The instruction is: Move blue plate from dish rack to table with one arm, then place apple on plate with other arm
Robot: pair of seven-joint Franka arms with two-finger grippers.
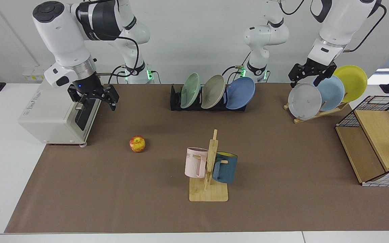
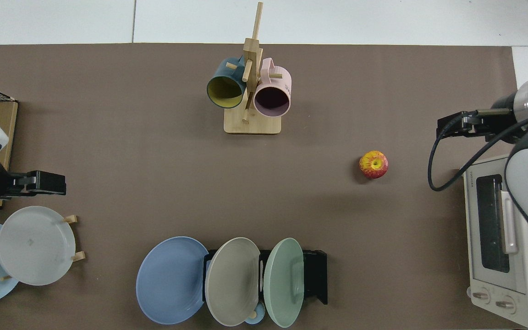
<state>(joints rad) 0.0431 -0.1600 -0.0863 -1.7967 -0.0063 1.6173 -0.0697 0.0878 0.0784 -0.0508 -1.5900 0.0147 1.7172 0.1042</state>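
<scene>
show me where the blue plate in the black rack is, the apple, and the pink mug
blue plate (image 1: 240,92), facing view, middle of its face, at the rack's end.
apple (image 1: 137,144), facing view, middle of its red and yellow skin.
pink mug (image 1: 194,162), facing view, middle of its side wall.

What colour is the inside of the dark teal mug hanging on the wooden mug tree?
Yellow inside the dark teal mug; the top view looks straight into it.
</scene>
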